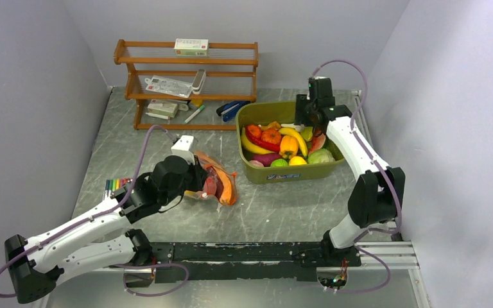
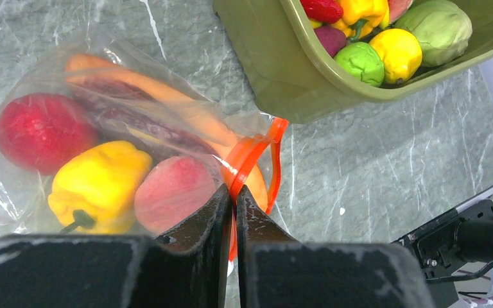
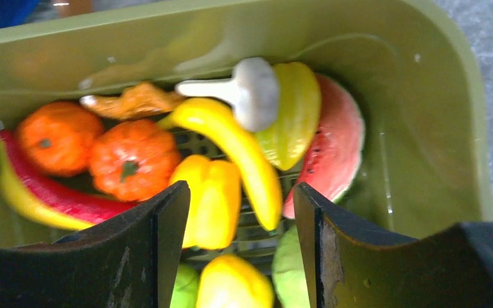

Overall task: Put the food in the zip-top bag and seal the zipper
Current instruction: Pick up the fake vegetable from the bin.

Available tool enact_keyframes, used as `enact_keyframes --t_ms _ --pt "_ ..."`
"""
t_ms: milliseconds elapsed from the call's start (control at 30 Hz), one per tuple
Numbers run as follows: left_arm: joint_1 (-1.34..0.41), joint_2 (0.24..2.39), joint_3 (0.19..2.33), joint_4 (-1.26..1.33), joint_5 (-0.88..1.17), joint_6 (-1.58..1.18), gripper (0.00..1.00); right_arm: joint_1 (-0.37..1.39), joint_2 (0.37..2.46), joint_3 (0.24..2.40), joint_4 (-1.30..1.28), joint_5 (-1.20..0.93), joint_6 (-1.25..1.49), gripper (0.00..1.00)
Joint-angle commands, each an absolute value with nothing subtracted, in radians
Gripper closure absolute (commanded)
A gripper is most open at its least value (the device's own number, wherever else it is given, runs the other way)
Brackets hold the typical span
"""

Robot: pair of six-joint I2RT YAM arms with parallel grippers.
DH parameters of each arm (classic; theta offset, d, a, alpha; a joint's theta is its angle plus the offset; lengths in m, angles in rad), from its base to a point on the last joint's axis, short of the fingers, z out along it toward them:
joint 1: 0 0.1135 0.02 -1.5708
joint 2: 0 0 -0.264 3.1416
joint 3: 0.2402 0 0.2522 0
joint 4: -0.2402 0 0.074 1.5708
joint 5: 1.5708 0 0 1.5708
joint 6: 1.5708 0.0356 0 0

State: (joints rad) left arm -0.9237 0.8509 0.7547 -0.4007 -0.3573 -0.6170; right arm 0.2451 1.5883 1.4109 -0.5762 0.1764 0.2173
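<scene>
The grey marbled table (image 1: 282,212) before me carries the zip-top bag (image 1: 220,184), an olive tub (image 1: 295,172), a wooden rack (image 1: 186,62) at the back, coloured markers (image 1: 117,185) at my left, and a blue thing (image 1: 233,109), perhaps a stapler.

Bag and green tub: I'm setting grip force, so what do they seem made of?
Zip-top bag: thin clear plastic film, glossy; it creases and the food shows through. Green tub: likely rigid moulded plastic, smooth with a soft sheen; its walls hold a clean curve.
</scene>
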Motion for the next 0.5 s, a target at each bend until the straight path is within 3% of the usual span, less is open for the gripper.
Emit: enact_keyframes --t_ms 0,233,467 --pt "-0.917 0.841 0.769 -0.358 -0.314 -0.579 0.93 0.163 1.64 1.366 -0.471 0.124 0.188 0.37" --pt "-0.918 0.832 0.758 -0.375 -0.289 -0.59 0.93 0.132 1.743 1.35 -0.353 0.075 0.175 0.35" --pt "-0.917 0.82 0.747 -0.36 -0.279 -0.586 0.93 0.11 1.824 1.368 -0.288 0.052 0.182 0.45"
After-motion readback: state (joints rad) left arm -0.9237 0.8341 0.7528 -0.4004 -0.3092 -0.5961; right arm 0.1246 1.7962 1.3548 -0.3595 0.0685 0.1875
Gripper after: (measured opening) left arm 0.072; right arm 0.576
